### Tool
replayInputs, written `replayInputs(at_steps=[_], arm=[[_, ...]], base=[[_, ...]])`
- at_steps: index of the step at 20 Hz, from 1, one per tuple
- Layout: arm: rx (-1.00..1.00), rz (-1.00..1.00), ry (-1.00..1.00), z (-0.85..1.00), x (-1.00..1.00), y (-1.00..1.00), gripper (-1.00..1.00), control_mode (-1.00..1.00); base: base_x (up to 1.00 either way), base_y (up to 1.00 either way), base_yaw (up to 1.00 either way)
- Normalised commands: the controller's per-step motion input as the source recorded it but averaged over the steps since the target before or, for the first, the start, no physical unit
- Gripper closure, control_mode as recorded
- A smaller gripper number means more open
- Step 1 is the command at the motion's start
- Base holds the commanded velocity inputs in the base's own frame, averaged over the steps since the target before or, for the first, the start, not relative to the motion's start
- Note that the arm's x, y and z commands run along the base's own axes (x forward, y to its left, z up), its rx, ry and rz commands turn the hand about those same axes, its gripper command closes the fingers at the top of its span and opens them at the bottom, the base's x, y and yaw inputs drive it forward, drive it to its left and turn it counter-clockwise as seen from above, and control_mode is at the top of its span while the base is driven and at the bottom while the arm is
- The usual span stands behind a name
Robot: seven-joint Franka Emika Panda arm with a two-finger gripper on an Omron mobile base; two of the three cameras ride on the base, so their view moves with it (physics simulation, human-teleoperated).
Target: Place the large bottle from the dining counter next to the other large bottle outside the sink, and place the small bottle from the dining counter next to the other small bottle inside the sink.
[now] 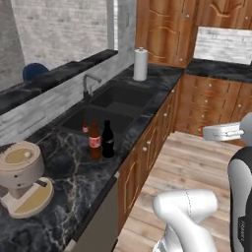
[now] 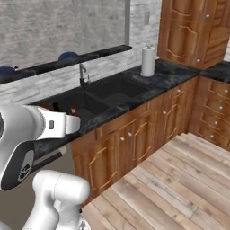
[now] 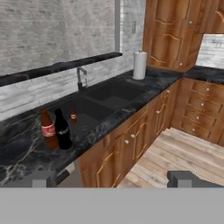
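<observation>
The gripper hangs over the wooden floor in front of the cabinets, its two fingertips spread wide apart at the bottom of the hand view with nothing between them. The two large bottles stand well ahead of the fingers and to their left, up on the black marble counter. Nearest there, the black bottle stands upright just beside the brown bottle, almost touching it, both on the counter by the edge of the sink; in the left base view the same pair reads as brown bottle to the left and black bottle to the right. Just behind them, in the near basin, stands a small bottle with a reddish cap; whether a second small one stands with it cannot be told. Past the sink the faucet rises at the back edge, and farther along the counter stands a paper towel roll. A beige coffee machine sits on the counter nearer the base.
</observation>
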Motion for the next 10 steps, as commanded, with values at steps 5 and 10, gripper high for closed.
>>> replayInputs(at_steps=[5,10], arm=[[0.0,0.0,0.0,0.0,0.0,0.0,-1.0,1.0],[0.0,0.0,0.0,0.0,0.0,0.0,-1.0,1.0]], base=[[0.0,0.01,-0.25],[0.0,0.01,-0.25]])
